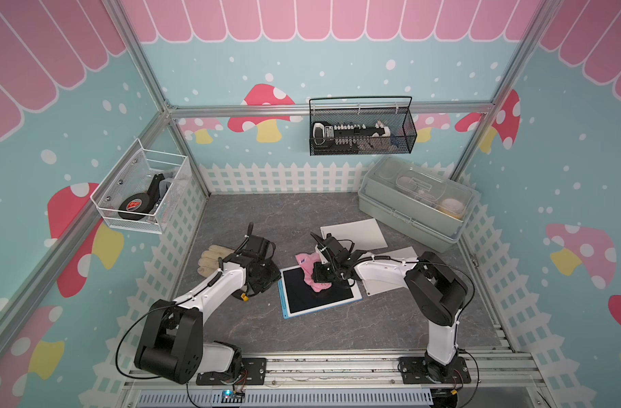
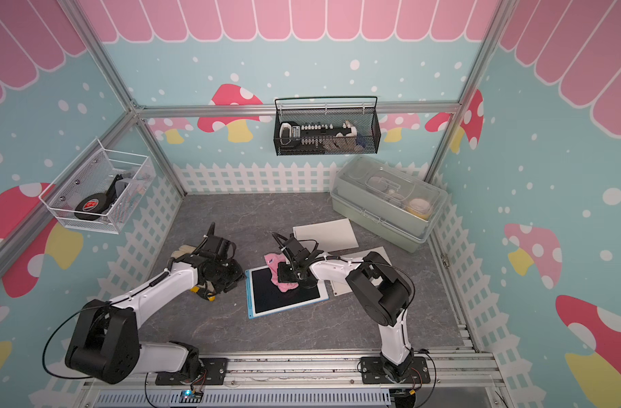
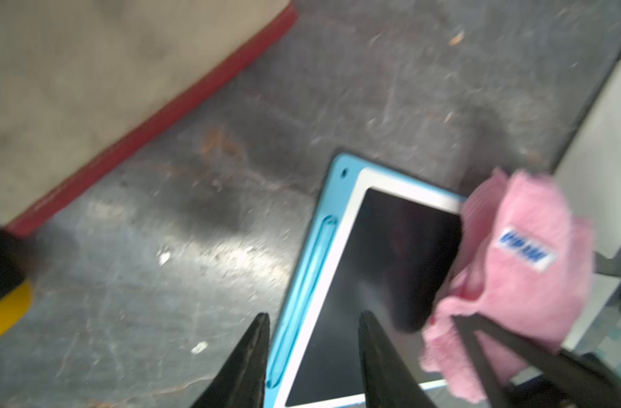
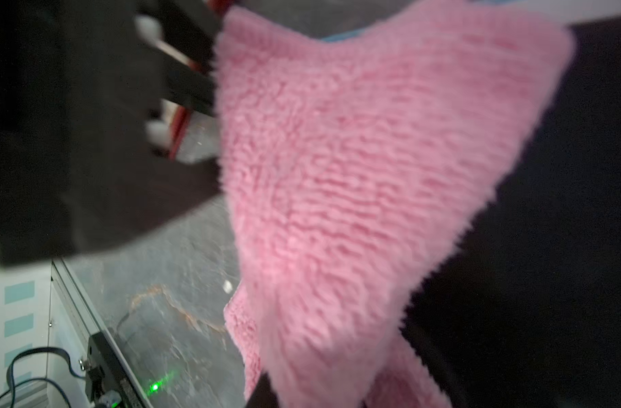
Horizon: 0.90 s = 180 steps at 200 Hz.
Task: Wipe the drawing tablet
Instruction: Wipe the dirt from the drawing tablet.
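Drawing tablet [image 1: 303, 296] flat on grey table [image 1: 372, 318], dark screen up. Pink cloth [image 1: 309, 271] draped over tablet's far edge, partly on screen. Right gripper [image 1: 322, 275] over tablet, jaws clamped on cloth. Left gripper [image 3: 314, 356] at tablet's blue rim, jaws parted, narrow gap, gripping nothing. Tan glove [image 1: 210, 259] beyond left gripper, apart from tablet.
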Motion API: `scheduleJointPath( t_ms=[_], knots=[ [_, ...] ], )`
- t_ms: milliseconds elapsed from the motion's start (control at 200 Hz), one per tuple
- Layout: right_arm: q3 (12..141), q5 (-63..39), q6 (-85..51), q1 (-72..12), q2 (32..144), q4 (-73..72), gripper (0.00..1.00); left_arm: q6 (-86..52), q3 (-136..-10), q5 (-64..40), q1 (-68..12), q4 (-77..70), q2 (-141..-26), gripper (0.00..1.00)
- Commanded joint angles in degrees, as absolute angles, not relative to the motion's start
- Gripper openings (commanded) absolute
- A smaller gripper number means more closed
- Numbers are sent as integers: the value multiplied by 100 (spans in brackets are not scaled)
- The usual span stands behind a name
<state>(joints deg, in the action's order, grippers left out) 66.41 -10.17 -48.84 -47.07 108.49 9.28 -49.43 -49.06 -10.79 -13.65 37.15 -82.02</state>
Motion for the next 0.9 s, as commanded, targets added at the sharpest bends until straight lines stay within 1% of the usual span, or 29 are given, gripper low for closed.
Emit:
scheduleJointPath(
  t_ms=[0,185,345,490,615,695,760,820,896],
  knots=[
    [6468,-416,-5103,-4903,10583,703,0,-4370,-5344,-1518,-1225,3988,-8998,39],
    [6504,-108,-5407,-5114,10719,892,0,-4112,-5672,-1377,-1212,4050,-9525,33],
    [6544,-142,-5502,-5176,10819,814,0,-3975,-5704,-1178,-1204,4046,-9801,31],
    [6670,-230,-5552,-5264,10925,799,0,-3949,-5608,-1163,-1204,3980,-9908,26],
    [7318,-380,-5524,-5662,11428,887,0,-3986,-5402,-1219,-1204,3845,-9875,21],
    [7944,-524,-5536,-5974,11870,971,0,-4029,-5256,-1248,-1204,3735,-9863,20],
    [8206,-699,-5742,-6106,12178,846,0,-4035,-5170,-1225,-1204,3691,-9844,20],
    [8158,-660,-5938,-6091,12232,794,0,-4012,-5126,-1205,-1200,3683,-9844,20],
    [7671,-403,-6037,-5921,11917,791,0,-3973,-5099,-1178,-1195,3682,-9853,20]
  ],
)
